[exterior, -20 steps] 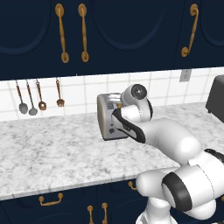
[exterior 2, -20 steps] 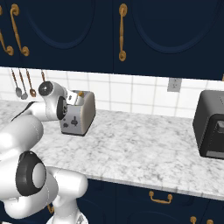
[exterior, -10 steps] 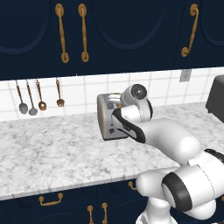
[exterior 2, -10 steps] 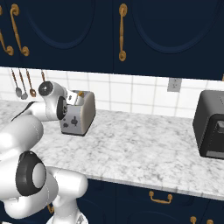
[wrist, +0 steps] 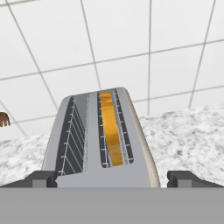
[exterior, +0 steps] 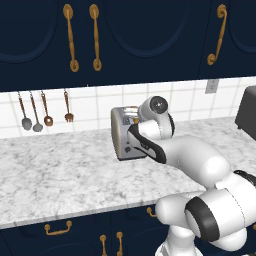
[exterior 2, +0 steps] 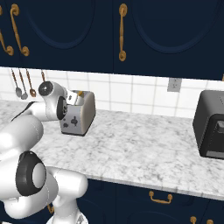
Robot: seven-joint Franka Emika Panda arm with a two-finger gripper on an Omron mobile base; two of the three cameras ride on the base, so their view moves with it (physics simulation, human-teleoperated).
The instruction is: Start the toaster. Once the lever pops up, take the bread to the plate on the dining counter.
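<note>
The grey-silver toaster stands on the marbled counter near the tiled wall. A slice of bread with an orange-brown crust sits deep in one of its two slots; its top edge peeks out as bread in the right base view. My gripper hovers just above the toaster's near end, open wide, with one dark fingertip at each side of the body. Nothing is held. The plate and the dining counter are out of view.
A black appliance stands on the counter to the right. Spoons and a fork hang as utensils on the wall to the left. Navy cabinets with gold handles hang overhead. The counter's front edge runs below.
</note>
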